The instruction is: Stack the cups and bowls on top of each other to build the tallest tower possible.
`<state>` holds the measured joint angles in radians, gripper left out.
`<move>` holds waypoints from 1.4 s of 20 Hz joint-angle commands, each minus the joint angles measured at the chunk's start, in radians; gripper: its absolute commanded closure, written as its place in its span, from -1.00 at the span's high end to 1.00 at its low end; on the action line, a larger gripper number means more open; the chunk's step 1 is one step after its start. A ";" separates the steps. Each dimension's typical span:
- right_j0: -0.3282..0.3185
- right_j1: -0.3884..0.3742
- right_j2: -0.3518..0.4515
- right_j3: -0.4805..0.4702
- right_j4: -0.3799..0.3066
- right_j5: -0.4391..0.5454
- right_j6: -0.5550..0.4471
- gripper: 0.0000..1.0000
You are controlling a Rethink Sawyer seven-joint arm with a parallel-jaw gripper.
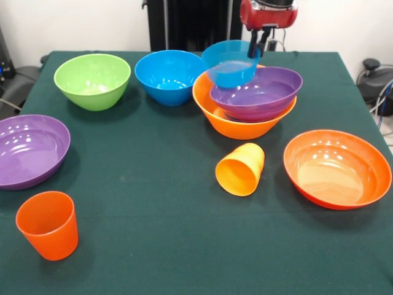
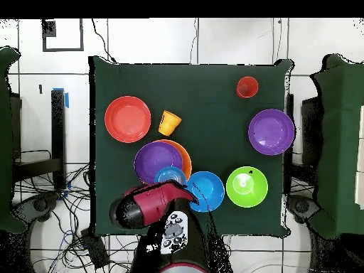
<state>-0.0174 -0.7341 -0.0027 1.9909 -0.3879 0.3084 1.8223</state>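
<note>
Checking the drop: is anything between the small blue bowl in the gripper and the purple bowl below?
Nothing visible. The small blue bowl, gripped at its rim by the gripper, hangs tilted over the purple bowl, whose inside looks empty.

bowls point(image 1: 92, 80): glossy plastic, smooth; glare spots inside
small blue bowl point(image 1: 230, 63): translucent plastic, shiny
cups point(image 1: 48, 224): smooth plastic, duller sheen
table cover point(image 1: 153, 215): dark green cloth, matt
gripper point(image 1: 258, 44): red glossy shell; black matt fingers

Open cloth lies mid-table between the tipped yellow-orange cup point(image 1: 240, 169) and the purple bowl point(image 1: 29, 149) at the edge.
</note>
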 commanded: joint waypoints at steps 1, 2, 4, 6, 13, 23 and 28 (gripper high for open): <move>-0.011 -0.087 0.088 -0.070 0.108 0.156 0.094 -1.00; -0.013 -0.093 0.091 -0.071 0.118 0.161 0.092 -1.00; -0.002 -0.092 0.082 -0.082 0.128 0.178 0.090 -1.00; 0.009 -0.087 0.072 -0.093 0.138 0.188 0.095 -1.00; 0.018 -0.085 0.067 -0.114 0.157 0.214 0.090 -1.00; 0.020 -0.055 0.060 -0.121 0.151 0.185 0.088 -1.00; 0.021 -0.025 0.055 -0.139 0.148 0.169 0.096 -1.00</move>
<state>-0.0079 -0.8293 0.0009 1.9083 -0.2484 0.4412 1.8223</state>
